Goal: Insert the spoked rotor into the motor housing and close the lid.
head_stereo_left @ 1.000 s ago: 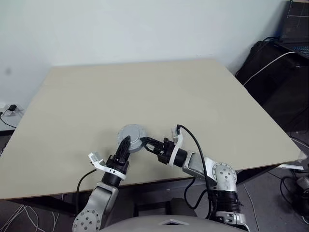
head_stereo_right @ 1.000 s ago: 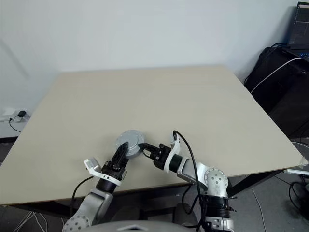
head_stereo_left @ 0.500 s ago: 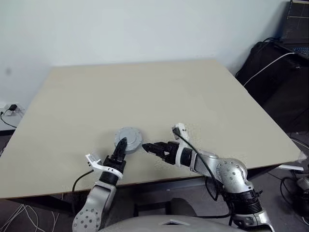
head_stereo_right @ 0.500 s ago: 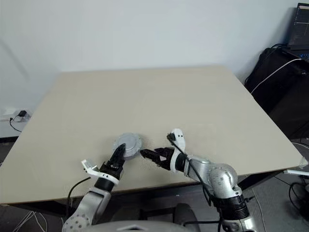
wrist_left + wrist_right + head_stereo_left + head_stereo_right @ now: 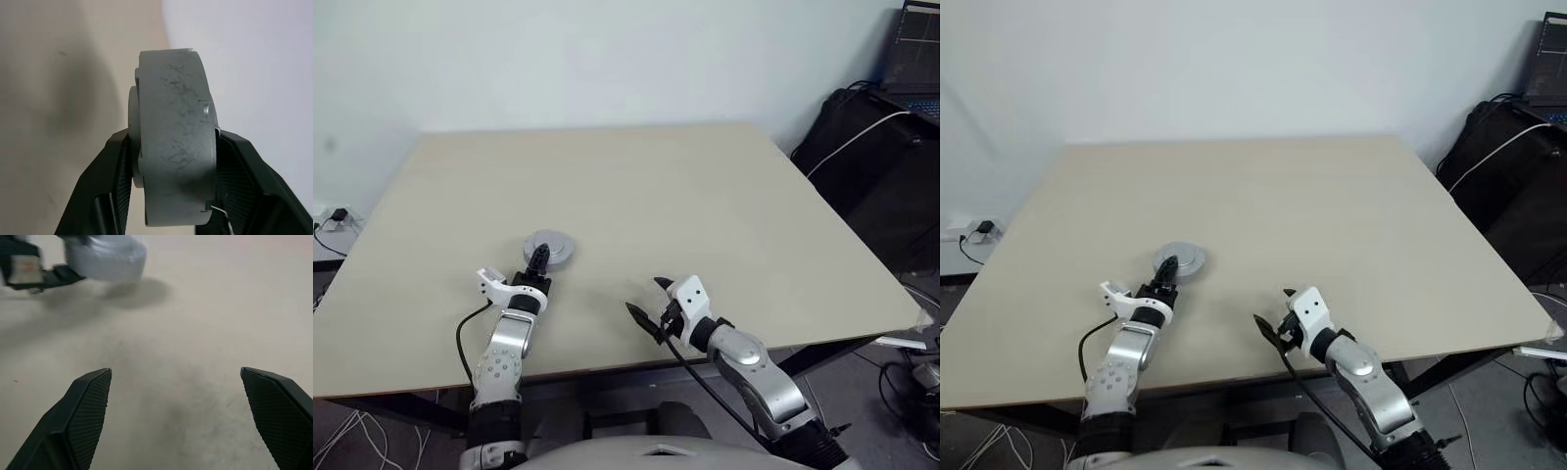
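Observation:
A thick round silver-grey motor housing (image 5: 549,247) with its lid on top sits low over the beige table (image 5: 636,196), front left. My left gripper (image 5: 539,258) is shut on it; in the left wrist view the black fingers (image 5: 120,166) press both flat faces of the housing (image 5: 173,142). The spoked rotor is hidden. My right gripper (image 5: 644,297) hangs open near the front edge, well to the right of the housing, with nothing between its fingers (image 5: 90,401). The right wrist view has the housing (image 5: 105,257) at a distance.
The table's front edge (image 5: 607,367) runs under both forearms. Black bags (image 5: 876,147), a white cable and a laptop (image 5: 913,59) stand off the table to the right. A wall socket (image 5: 335,217) is at the far left.
The right gripper let go of the housing, opened wide, rolled over and drew back to the right. The left gripper carried the housing forward and to the left.

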You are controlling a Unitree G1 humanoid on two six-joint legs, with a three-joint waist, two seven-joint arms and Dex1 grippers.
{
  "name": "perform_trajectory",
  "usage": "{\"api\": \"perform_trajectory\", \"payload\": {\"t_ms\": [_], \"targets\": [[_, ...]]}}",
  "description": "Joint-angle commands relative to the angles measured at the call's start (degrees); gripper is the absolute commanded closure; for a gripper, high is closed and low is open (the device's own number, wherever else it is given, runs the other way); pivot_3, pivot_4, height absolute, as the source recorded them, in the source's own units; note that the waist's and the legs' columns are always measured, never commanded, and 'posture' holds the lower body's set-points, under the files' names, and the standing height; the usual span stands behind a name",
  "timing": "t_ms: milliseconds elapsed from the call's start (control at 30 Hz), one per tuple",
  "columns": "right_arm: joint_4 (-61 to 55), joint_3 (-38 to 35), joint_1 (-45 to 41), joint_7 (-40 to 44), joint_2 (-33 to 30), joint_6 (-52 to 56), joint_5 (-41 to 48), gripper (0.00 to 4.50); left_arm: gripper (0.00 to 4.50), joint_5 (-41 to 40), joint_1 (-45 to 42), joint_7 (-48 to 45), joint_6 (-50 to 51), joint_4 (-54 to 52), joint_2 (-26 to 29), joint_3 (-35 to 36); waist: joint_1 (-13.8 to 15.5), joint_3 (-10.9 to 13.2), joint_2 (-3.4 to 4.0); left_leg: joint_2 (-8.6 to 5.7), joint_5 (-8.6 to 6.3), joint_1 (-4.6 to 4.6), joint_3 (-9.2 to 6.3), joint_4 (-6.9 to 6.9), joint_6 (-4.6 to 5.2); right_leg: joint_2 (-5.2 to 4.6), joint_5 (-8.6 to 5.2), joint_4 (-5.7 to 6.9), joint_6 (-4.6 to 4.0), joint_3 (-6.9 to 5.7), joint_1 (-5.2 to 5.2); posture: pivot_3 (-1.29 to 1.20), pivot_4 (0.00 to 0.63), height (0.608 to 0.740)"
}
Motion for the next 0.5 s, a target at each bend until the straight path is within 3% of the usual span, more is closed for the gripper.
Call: {"api": "perform_trajectory", "payload": {"t_ms": [33, 267, 500], "targets": [[-0.22, -1.76, 0.01, -0.30, 1.21, -2.61, -1.95, 0.00, 2.39, 2.75, -6.30, -1.55, -1.30, 3.65, -0.12, 1.97, 0.08, -0.02, -0.04, 0.00, 0.00, -0.01, 0.00, 0.03, 0.00, 0.00, 0.03, 0.00, -0.02, 0.00, 0.00, 0.00, 0.000, 0.740], [-0.32, -2.93, 1.02, 0.59, 2.69, -0.91, -2.66, 0.00, 2.39, 9.21, -14.23, -2.13, -3.24, 15.12, 0.01, 6.14, 0.15, -0.02, -0.11, -0.02, 0.00, -0.03, -0.01, 0.13, 0.01, 0.00, 0.23, 0.00, -0.17, 0.01, 0.04, 0.00, 0.000, 0.740], [-0.18, -3.41, 1.19, 1.21, 3.23, 0.57, -4.09, 0.00, 2.39, 13.46, -16.46, 0.41, -3.71, 18.39, -1.46, 8.28, 0.30, -0.04, -0.14, 0.01, 0.01, 0.02, -0.02, 0.26, -0.01, 0.02, 0.36, 0.04, -0.17, 0.01, 0.14, 0.00, 0.000, 0.740]]}}
